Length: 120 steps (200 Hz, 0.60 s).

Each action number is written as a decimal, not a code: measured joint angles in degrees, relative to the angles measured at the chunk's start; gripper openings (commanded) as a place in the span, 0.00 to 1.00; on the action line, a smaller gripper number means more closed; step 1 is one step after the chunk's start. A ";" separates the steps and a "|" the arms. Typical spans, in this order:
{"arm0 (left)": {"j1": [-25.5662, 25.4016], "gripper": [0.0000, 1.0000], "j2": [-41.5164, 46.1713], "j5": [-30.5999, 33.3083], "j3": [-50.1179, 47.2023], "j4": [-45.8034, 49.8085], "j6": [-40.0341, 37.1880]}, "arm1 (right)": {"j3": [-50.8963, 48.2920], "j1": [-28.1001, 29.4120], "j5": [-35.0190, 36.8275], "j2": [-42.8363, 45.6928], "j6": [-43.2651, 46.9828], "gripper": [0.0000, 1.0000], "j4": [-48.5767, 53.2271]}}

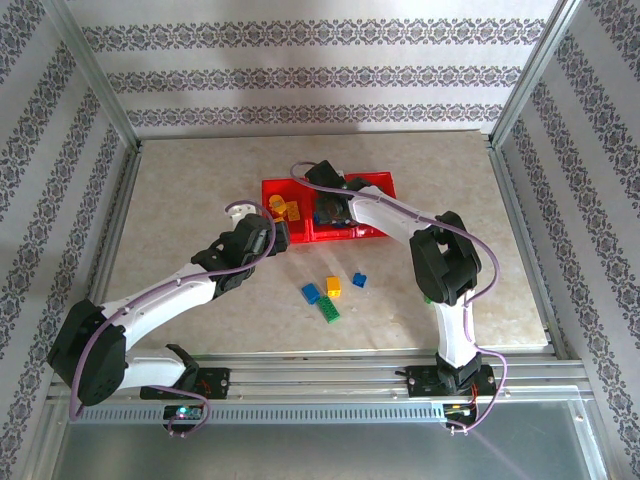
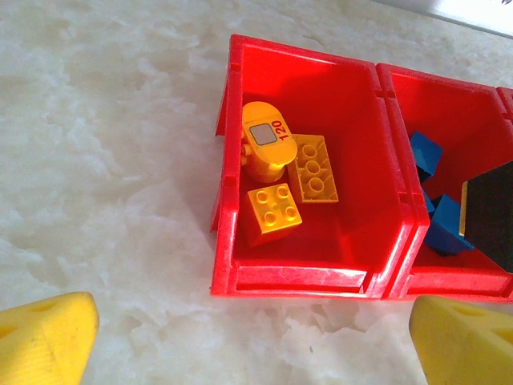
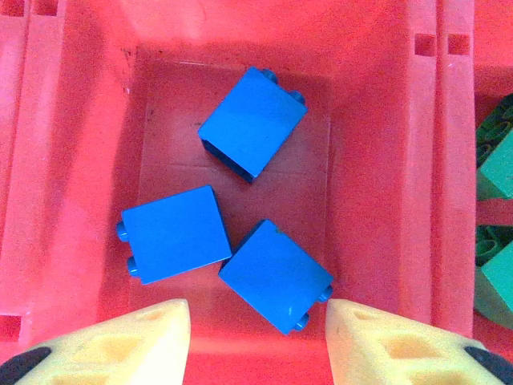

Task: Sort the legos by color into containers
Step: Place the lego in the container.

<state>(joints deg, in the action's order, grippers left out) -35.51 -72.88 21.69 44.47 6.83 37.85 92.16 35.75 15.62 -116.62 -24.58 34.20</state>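
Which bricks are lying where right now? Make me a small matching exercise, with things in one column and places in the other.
Things
1. yellow legos
2. three blue legos
3. two green legos
4. long green lego

Places
A. middle container
B. table, outside the containers
C. left container
D. right container

Pairs: 1-C, 2-A, 3-D, 4-B
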 measured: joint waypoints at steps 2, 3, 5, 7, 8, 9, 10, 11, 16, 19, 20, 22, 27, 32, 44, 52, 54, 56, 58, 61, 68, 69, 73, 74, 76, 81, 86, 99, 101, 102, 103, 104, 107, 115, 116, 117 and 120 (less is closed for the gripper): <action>0.00 1.00 0.00 0.00 0.00 0.00 0.00 | 0.00 0.00 0.00 0.02 -0.09 0.53 0.00; 0.00 1.00 0.00 0.00 0.00 0.00 0.00 | 0.00 0.00 -0.02 0.04 -0.09 0.54 0.00; 0.00 1.00 0.00 0.00 0.00 0.00 0.00 | 0.00 0.00 0.00 0.09 0.02 0.55 0.04; 0.00 1.00 0.00 0.00 0.00 0.00 0.00 | 0.00 0.00 -0.02 0.11 0.11 0.56 0.07; 0.00 1.00 0.00 0.02 0.00 0.00 0.00 | 0.00 0.00 -0.02 0.11 0.09 0.56 0.09; 0.00 1.00 0.00 0.00 0.00 0.00 0.00 | 0.00 0.00 -0.02 0.17 -0.07 0.56 0.13; 0.00 1.00 0.00 0.00 0.00 0.00 0.00 | 0.00 0.00 -0.02 0.22 -0.09 0.57 0.13; 0.00 1.00 0.00 0.00 0.00 0.00 0.00 | 0.00 0.00 0.00 0.24 -0.02 0.57 0.15; 0.00 1.00 0.00 0.00 0.00 0.00 0.00 | 0.00 0.00 0.00 0.42 0.00 0.60 0.35; 0.00 1.00 0.00 0.00 0.00 0.00 0.00 | 0.00 0.02 -0.02 0.61 0.20 0.62 0.44; 0.00 1.00 0.02 0.00 0.00 0.00 0.00 | 0.00 0.02 -0.04 0.63 0.24 0.63 0.46; 0.00 1.00 0.02 0.00 0.00 0.00 0.00 | 0.00 0.02 -0.02 0.81 -0.02 0.64 0.55; 0.00 1.00 0.07 0.00 0.00 0.00 0.02 | 0.00 0.02 -0.04 1.18 0.31 0.66 0.66; 0.00 1.00 0.09 0.00 0.00 0.00 0.00 | -0.04 0.04 -0.02 1.77 0.13 0.69 0.81; 0.00 1.00 0.28 0.00 0.00 0.00 0.00 | -0.48 0.04 -0.07 3.69 -0.22 0.73 0.90; 0.00 1.00 0.35 0.00 0.00 0.00 0.02 | -1.18 0.04 -0.07 5.64 -0.22 0.76 0.90; 0.00 1.00 0.37 0.00 0.00 0.00 0.02 | -1.38 0.04 -0.09 6.14 -0.26 0.77 0.92; 0.00 1.00 0.39 0.00 0.00 0.00 0.02 | -1.53 0.04 -0.07 6.56 -0.48 0.77 0.94; 0.00 1.00 0.39 0.00 0.00 0.00 0.02 | -1.79 0.04 -0.07 7.13 -0.52 0.78 0.92; 0.00 1.00 0.42 0.00 0.00 0.00 0.02 | -2.14 0.04 -0.11 8.00 -0.57 0.79 0.96; 0.00 1.00 0.48 0.00 0.00 0.00 0.02 | -3.10 0.04 -0.09 9.99 -0.76 0.80 0.85; 0.00 1.00 0.48 0.00 0.00 0.00 0.02 | -3.21 0.04 -0.07 10.21 -0.83 0.81 0.85; 0.00 1.00 0.50 0.00 0.00 0.00 0.02 | -3.80 0.04 -0.04 11.28 -0.90 0.82 0.74; 0.00 1.00 0.52 0.00 0.00 0.00 0.02 | -4.02 0.04 -0.04 11.65 -0.92 0.82 0.76; 0.00 1.00 0.52 0.00 0.00 0.02 0.02 | -4.35 0.04 -0.02 12.31 -1.07 0.83 0.76; 0.00 1.00 0.55 0.00 0.00 0.00 0.02 | -5.25 0.04 -0.02 13.77 -1.16 0.84 0.79; 0.00 1.00 0.57 0.00 0.00 0.00 0.02 | -6.21 0.04 -0.02 15.15 -1.55 0.85 0.70; 0.02 0.99 0.63 0.00 0.00 0.00 0.04 | -9.22 0.02 0.00 18.84 -2.60 0.87 0.70; 0.02 1.00 0.63 0.00 0.00 0.02 0.02 | -9.77 0.02 -0.02 19.41 -2.62 0.87 0.74; 0.02 1.00 0.63 0.00 0.00 0.02 0.04 | -9.97 0.02 0.00 19.63 -2.69 0.88 0.79; 0.02 1.00 0.63 0.00 0.00 0.02 0.04 | -10.14 0.00 0.00 19.82 -2.75 0.88 0.79; 0.02 1.00 0.63 0.00 0.00 0.02 0.04 | -10.54 0.00 0.00 20.24 -2.95 0.88 0.79; 0.00 1.00 0.63 0.00 0.00 0.02 0.04 | -11.28 0.00 0.00 20.90 -3.13 0.89 0.81; 0.00 1.00 0.63 -0.02 0.00 0.02 0.07 | -13.55 -0.20 -0.02 23.08 -3.82 0.90 0.85; 0.02 1.00 0.63 -0.02 0.00 0.02 0.07 | -13.97 -0.31 -0.02 23.47 -4.02 0.90 0.94; 0.02 1.00 0.63 -0.02 0.00 0.02 0.07 | -14.16 -0.35 0.00 23.67 -4.11 0.90 0.96; 0.02 1.00 0.63 -0.02 0.00 0.02 0.09 | -15.08 -0.39 -0.04 24.39 -4.42 0.91 0.96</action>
<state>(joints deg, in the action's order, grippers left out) -35.48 -72.25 21.67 44.47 6.85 37.93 77.08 35.35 15.57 -92.23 -28.99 35.16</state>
